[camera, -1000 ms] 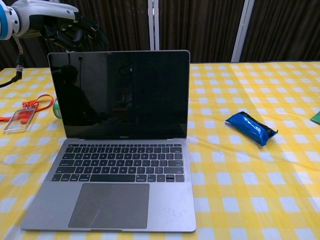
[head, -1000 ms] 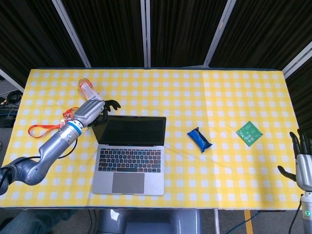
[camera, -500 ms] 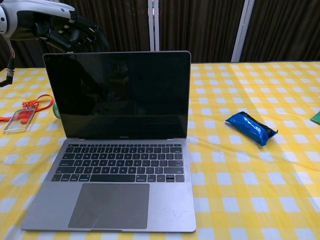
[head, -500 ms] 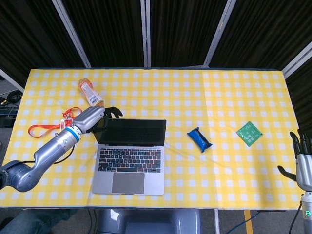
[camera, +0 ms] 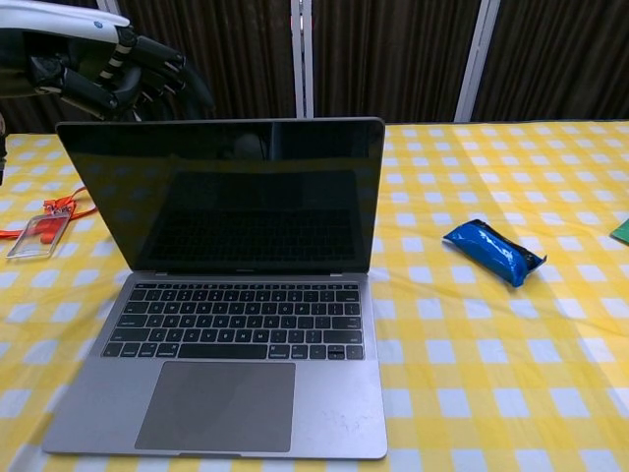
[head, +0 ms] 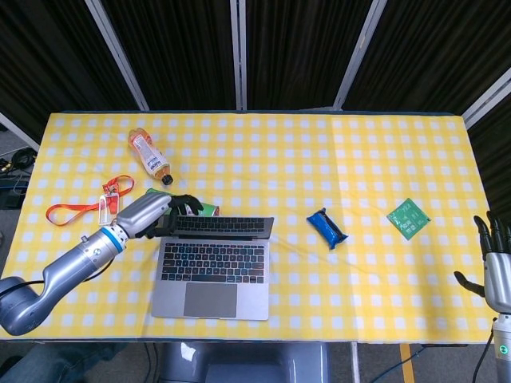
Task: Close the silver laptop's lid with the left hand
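Fingers (head: 182, 203) curl over the laptop (head: 211, 267) lid's top edge; left hand (head: 152, 214) mid-push, next needs a steady downward press.

left hand (head: 148, 214): silver shell, black fingers (head: 185, 202) | wrist: blue ring

Hidden and cut-off parts

In the chest view the lid (camera: 224, 195) hides the left hand's (camera: 103, 74) fingertips, so contact cannot be told. The green item (head: 207, 210) behind the lid shows only partly. The right hand (head: 495, 267) sits at the head view's edge; the chest view lacks it.
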Robot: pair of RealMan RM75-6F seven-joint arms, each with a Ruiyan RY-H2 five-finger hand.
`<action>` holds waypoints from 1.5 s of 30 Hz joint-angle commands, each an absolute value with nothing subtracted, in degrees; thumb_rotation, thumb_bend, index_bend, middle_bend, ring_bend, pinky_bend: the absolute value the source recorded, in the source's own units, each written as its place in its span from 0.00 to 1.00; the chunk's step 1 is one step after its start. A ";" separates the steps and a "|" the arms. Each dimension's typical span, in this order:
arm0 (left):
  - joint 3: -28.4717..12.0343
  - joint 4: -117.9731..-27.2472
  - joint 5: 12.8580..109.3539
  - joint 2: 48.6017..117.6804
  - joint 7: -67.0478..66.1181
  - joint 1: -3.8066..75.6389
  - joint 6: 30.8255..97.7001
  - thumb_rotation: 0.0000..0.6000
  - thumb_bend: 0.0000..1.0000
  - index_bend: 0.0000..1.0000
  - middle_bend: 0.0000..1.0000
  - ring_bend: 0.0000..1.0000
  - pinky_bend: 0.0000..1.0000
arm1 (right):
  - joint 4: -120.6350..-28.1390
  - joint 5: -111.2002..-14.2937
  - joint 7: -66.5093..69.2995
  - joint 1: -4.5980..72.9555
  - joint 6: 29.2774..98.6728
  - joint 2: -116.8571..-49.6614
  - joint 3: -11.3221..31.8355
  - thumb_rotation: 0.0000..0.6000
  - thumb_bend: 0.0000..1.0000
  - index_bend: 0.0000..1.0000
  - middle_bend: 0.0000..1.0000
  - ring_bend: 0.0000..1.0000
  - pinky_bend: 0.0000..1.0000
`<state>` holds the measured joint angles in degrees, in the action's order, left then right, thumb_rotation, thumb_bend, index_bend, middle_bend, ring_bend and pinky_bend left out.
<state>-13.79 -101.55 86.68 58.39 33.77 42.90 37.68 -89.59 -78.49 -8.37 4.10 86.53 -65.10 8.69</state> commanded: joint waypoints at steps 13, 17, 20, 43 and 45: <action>-3.89 -105.63 100.82 55.89 42.57 43.96 43.18 1.00 1.00 0.28 0.32 0.36 0.36 | -90.26 -78.73 -8.21 3.88 86.94 -64.63 8.62 1.00 0.00 0.02 0.00 0.00 0.00; -2.44 -105.28 101.51 56.81 42.85 44.58 43.25 1.00 1.00 0.28 0.32 0.36 0.36 | -90.38 -78.70 -8.24 3.83 87.04 -64.57 8.64 1.00 0.00 0.02 0.00 0.00 0.00; -1.00 -104.65 101.70 58.39 43.33 45.11 42.83 1.00 1.00 0.28 0.32 0.36 0.36 | -90.41 -78.61 -8.23 3.78 87.12 -64.50 8.70 1.00 0.00 0.02 0.00 0.00 0.00; 7.39 -94.90 100.93 72.16 45.33 48.01 41.61 1.00 1.00 0.28 0.32 0.36 0.36 | -90.25 -77.59 -7.54 3.70 86.75 -64.07 9.06 1.00 0.00 0.03 0.00 0.00 0.00; 8.04 -94.20 100.63 73.15 45.10 48.17 41.16 1.00 1.00 0.28 0.32 0.36 0.36 | -90.25 -77.56 -7.49 3.71 86.68 -64.04 9.06 1.00 0.00 0.03 0.00 0.00 0.00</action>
